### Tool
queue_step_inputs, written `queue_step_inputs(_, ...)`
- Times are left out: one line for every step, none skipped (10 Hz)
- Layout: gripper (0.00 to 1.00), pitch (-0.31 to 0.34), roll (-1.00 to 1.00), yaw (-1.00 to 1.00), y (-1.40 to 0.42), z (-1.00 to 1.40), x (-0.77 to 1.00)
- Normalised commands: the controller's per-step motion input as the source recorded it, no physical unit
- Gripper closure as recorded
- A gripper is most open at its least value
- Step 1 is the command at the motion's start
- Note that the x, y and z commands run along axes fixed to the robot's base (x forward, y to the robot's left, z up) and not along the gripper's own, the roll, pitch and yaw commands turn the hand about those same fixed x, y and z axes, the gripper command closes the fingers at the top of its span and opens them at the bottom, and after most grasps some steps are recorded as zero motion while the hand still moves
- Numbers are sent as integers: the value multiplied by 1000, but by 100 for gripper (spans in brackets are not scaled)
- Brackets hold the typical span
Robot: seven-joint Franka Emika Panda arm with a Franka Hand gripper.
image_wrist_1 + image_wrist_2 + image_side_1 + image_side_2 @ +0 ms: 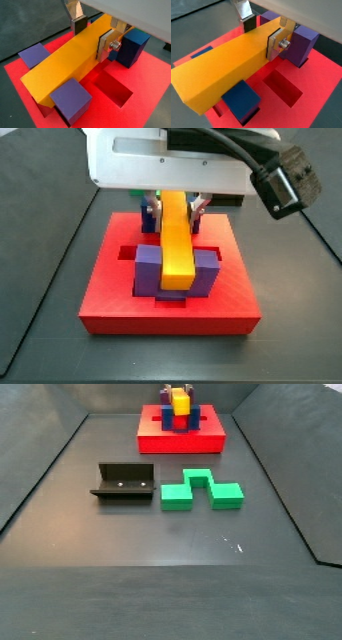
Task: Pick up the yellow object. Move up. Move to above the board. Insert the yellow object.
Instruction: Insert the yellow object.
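The yellow object is a long orange-yellow bar lying tilted between the upright posts of the red board. My gripper is shut on its middle, one silver finger with a dark pad on each long side. In both wrist views a purple post and a blue post flank the bar, and an open rectangular slot lies beside it. A side view shows the yellow object running between two purple posts on the board. Whether its underside touches the board is hidden.
The black L-shaped fixture and a green notched block stand on the dark floor, well in front of the board. Sloping dark walls enclose the floor on both sides.
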Motion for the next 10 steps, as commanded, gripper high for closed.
queue_step_inputs(100,-183,-176,-86,-97,0,-17)
queue_step_inputs(100,-189,-256,-137,-34,0,-17)
queue_step_inputs(100,-180,-273,-103,0,0,-17)
queue_step_inputs(100,-164,-269,-83,0,-40,-11)
queue_step_inputs(100,-180,-306,-77,0,-54,0)
queue_step_inputs(100,-191,-313,-83,0,-114,0)
queue_step_inputs(100,-159,-291,-49,0,-100,0)
queue_step_inputs(100,-140,-236,-20,0,-163,0)
queue_step_inputs(100,-41,-57,0,0,-329,0)
queue_step_inputs(100,0,0,0,0,-440,0)
